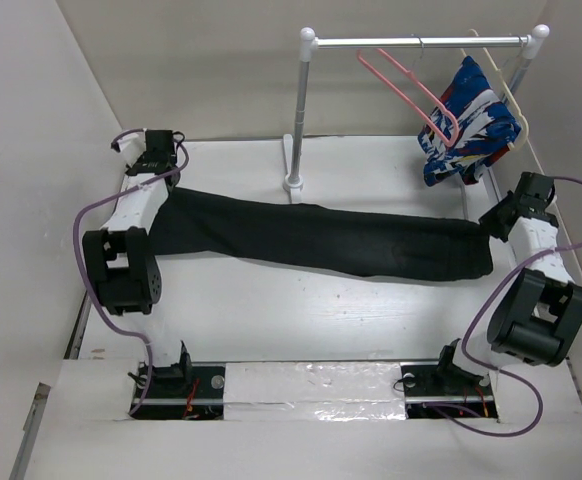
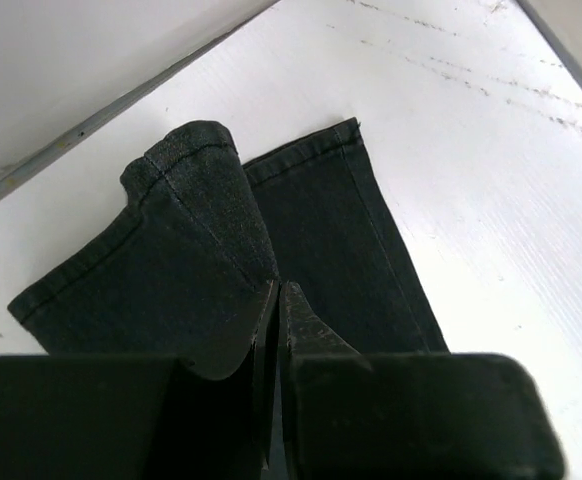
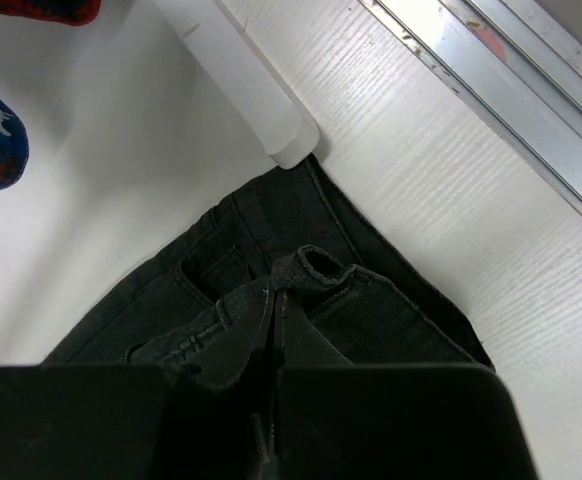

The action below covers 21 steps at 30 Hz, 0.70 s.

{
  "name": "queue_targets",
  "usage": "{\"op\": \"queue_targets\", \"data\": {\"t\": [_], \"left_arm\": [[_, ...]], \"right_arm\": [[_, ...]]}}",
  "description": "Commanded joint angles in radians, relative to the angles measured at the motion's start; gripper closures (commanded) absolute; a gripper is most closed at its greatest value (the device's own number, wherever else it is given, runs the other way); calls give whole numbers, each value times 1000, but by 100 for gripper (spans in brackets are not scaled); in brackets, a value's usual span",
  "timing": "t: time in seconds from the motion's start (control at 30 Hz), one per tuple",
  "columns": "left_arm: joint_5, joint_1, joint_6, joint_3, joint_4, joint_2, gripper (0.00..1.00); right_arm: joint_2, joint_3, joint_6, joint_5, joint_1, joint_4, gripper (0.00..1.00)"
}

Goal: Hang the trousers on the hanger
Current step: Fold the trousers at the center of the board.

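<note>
The black trousers [image 1: 341, 240] lie stretched across the table from left to right. My left gripper [image 1: 169, 192] is at their left end. In the left wrist view it [image 2: 277, 290] is shut on a raised fold of a leg near the hems [image 2: 201, 240]. My right gripper [image 1: 493, 228] is at their right end. In the right wrist view it [image 3: 273, 292] is shut on a bunched bit of the waistband [image 3: 391, 310]. The pink hanger [image 1: 411, 90] hangs empty on the rail at the back, apart from the trousers.
A white rack with a metal rail [image 1: 421, 42] stands at the back; its left post [image 1: 296, 110] rises just behind the trousers. A cream hanger [image 1: 501, 85] carries a blue, white and red garment [image 1: 466, 125] at the right. A rack foot [image 3: 241, 80] lies close to the waistband.
</note>
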Motion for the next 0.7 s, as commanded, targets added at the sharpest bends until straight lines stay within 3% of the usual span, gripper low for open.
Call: {"op": "queue_targets", "data": {"t": [0.0,0.27,0.43,0.5,0.67], "left_arm": [[-95,10,64,108,50,57,100],[-122,-21,154,279,61,225,100],[-250,-85,243,352,81,345,100],[-270,-99,250,376,73,384,95],[-268,-110,230,364,73,383,68]], "right_arm": [[26,76,-3,39,12,120,100],[137,113,-12,54,30,152,100],[162,116,-12,41,31,161,100],[155,111,-6,22,31,175,98],[131,125,10,-68,31,169,61]]}}
